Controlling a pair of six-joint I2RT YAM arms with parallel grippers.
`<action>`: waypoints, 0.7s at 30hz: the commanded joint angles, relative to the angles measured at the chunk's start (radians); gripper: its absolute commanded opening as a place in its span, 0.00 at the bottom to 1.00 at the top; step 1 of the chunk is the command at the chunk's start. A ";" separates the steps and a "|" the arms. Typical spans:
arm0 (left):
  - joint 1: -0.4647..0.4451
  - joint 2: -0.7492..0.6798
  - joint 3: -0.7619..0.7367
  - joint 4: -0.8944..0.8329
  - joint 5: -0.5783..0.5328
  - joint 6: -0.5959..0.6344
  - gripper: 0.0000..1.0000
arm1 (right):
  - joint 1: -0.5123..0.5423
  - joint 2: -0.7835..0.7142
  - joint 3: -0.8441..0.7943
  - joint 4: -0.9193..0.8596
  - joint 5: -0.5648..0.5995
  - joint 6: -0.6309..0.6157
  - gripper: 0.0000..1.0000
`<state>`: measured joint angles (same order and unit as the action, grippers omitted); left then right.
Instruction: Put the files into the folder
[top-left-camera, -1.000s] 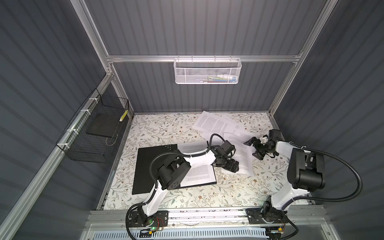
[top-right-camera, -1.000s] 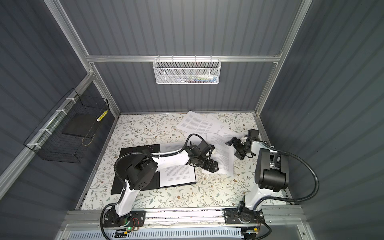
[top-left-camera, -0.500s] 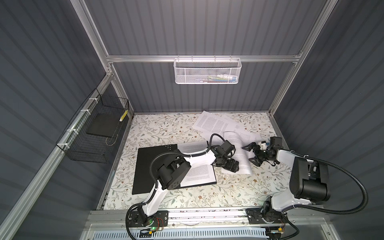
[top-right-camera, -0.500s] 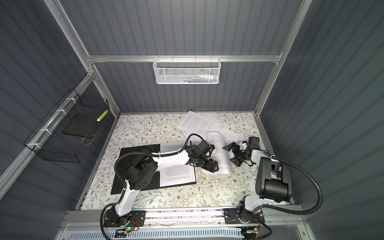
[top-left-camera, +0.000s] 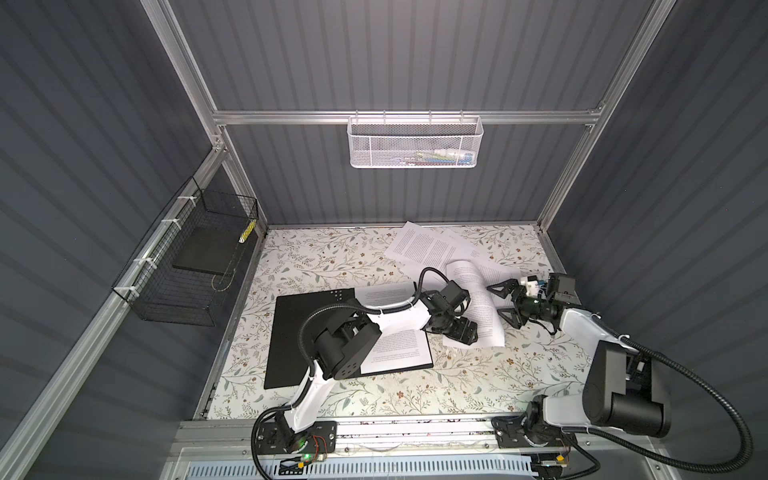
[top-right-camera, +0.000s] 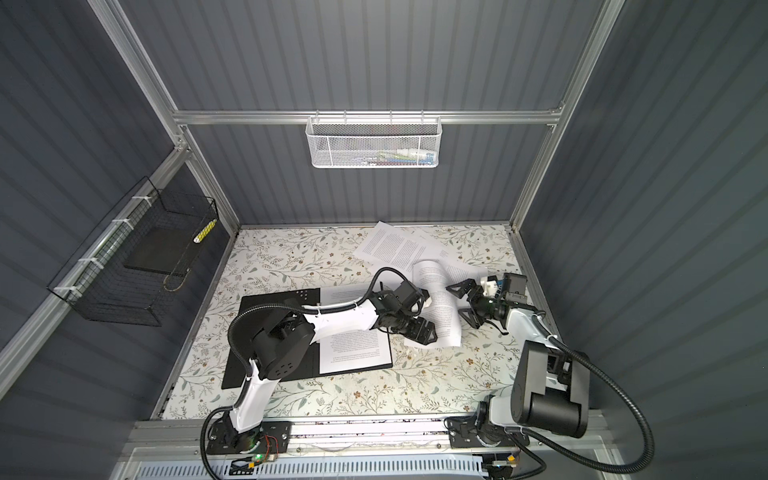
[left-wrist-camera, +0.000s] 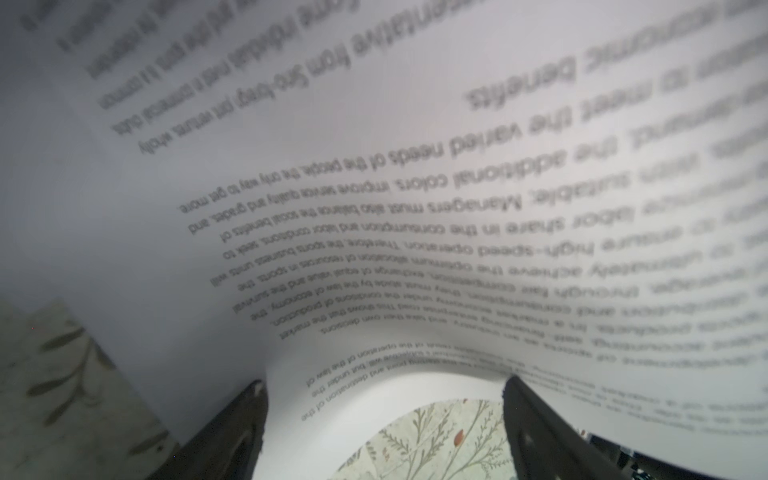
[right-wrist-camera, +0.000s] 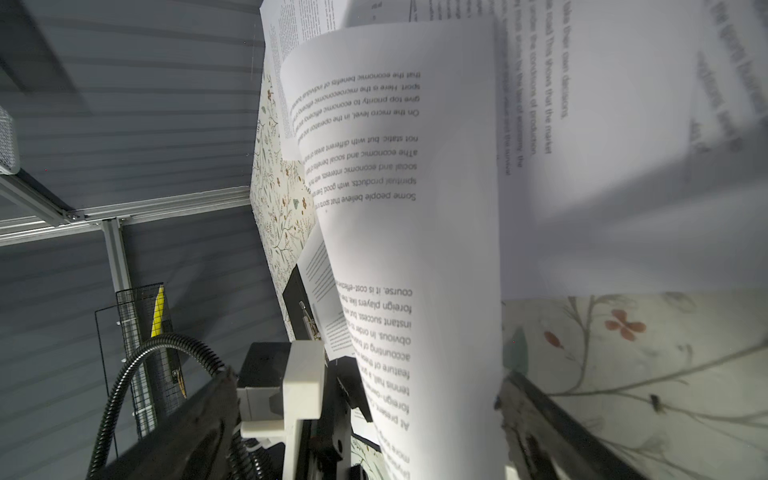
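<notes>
Left wrist view: left gripper jaws wide apart against curled sheet; right gripper wide open, straddling it. Folder holds flat sheet.

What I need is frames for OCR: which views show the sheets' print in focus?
Left wrist: curled sheet readable mid-frame only, blurred toward the edges. Right wrist: its lines sharp, the sheets behind mostly readable too. Both top views: print too small to read.
</notes>
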<state>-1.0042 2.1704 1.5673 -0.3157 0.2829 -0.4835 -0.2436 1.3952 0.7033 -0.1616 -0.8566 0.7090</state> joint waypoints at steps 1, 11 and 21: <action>0.007 0.085 -0.075 -0.104 -0.023 -0.012 0.90 | -0.005 -0.009 0.004 0.035 -0.049 0.033 0.99; 0.006 0.092 -0.066 -0.108 -0.019 -0.008 0.90 | -0.007 -0.098 -0.112 0.060 -0.059 0.072 0.99; 0.006 0.111 -0.057 -0.107 -0.013 -0.009 0.90 | -0.007 -0.169 -0.167 0.019 -0.047 0.063 0.99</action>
<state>-1.0042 2.1654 1.5543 -0.2989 0.2901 -0.4831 -0.2462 1.2587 0.5323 -0.1013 -0.9108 0.7982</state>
